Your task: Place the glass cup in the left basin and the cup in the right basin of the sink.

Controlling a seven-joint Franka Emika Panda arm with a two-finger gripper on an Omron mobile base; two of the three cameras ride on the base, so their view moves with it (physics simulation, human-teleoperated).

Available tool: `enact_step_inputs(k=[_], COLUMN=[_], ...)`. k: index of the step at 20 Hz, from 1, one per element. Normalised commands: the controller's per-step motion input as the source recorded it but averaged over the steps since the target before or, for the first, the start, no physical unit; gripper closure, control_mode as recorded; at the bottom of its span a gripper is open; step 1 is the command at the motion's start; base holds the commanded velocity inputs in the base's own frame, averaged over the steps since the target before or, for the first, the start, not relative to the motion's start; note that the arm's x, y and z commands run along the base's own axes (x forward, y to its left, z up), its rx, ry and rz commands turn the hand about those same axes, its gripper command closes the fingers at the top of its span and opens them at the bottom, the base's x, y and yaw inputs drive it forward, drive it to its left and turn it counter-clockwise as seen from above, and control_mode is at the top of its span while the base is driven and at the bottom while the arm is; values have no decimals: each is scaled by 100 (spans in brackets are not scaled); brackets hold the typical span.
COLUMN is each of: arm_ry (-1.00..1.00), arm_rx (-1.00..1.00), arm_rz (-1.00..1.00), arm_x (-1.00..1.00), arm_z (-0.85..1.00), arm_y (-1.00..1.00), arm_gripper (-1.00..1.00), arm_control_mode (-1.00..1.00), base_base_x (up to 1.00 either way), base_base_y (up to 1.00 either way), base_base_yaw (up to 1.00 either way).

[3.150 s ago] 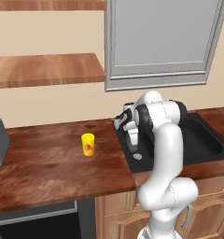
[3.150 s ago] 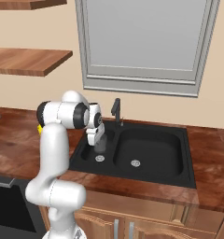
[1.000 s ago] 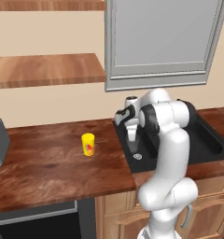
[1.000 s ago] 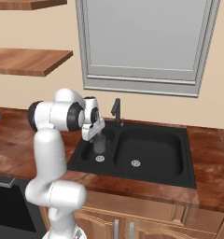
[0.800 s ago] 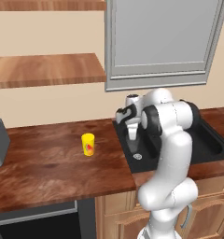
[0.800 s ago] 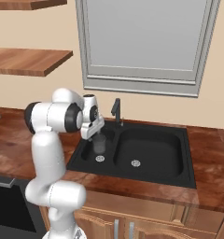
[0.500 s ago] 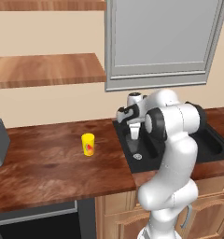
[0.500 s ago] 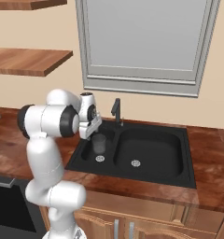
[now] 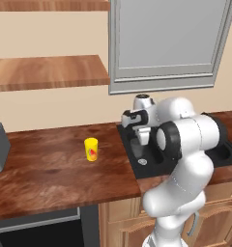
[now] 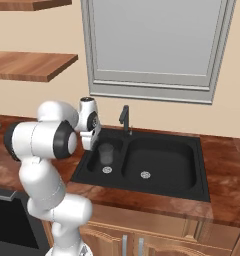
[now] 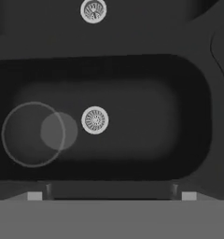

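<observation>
Claw (image 11: 111, 196) wide open, empty, above glass cup (image 11: 37, 134)

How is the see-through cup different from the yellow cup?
The glass cup is clear and greyish, while the cup is solid yellow with a red mark. The glass cup stands inside the left basin of the sink; the cup stands out on the wooden counter. Both are upright, small and without handles.
</observation>
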Motion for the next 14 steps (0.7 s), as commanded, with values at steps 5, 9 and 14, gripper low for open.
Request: enact_step_inputs(k=[5,9,14], arm_ry=[0,0,0], arm_rx=[4,13,13], arm_rz=[30,32,32], arm_x=[-33,-20,-20], arm_z=[31,27,25], arm_y=[14,11,16], arm_gripper=[-100,-100,-100], arm_control_mode=[-100,-100,-100], base_base_x=[0,0,0], base_base_y=[0,0,0], base_base_yaw=[0,0,0])
